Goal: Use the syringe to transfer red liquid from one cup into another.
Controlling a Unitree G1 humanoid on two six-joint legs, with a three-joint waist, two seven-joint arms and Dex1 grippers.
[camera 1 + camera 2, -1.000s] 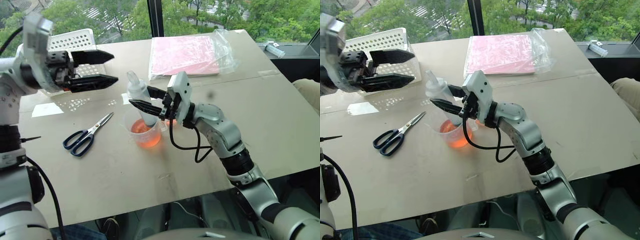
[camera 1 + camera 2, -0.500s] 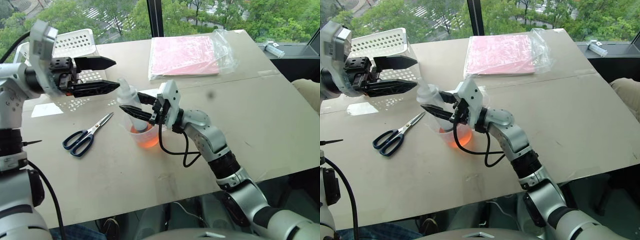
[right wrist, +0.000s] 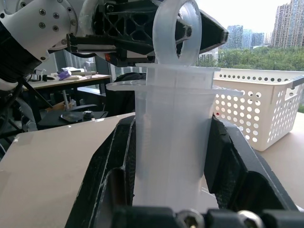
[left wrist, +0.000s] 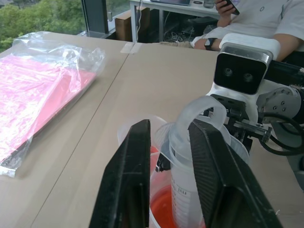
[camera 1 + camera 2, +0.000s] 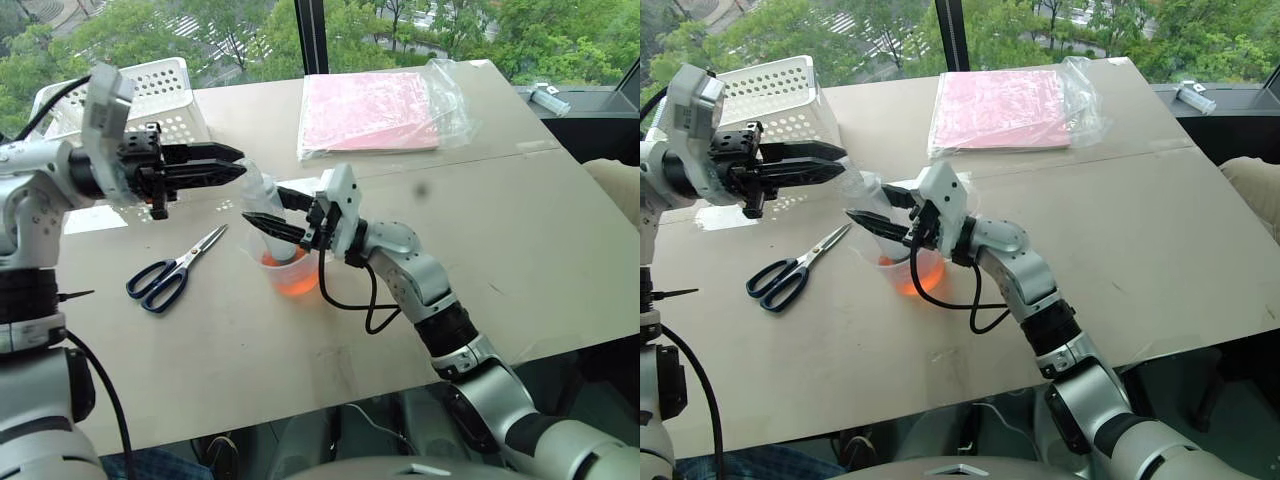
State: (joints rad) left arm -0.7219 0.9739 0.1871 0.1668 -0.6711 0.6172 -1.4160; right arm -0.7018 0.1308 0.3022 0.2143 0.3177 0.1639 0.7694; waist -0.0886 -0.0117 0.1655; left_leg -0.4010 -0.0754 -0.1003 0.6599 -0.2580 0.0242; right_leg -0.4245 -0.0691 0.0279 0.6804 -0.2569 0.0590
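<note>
Right gripper is clamped on the syringe barrel, holding it upright with the tip down in the beaker mid-worktop. That puts the nozzle in the red liquid for drawing. Left gripper comes in level at the plunger ring. Its fingers are nearly together, straddling the plunger top; can't tell if they grip it yet. Probably there to pull the plunger while the right steadies the barrel. Scissors lie apart, unused.
</note>
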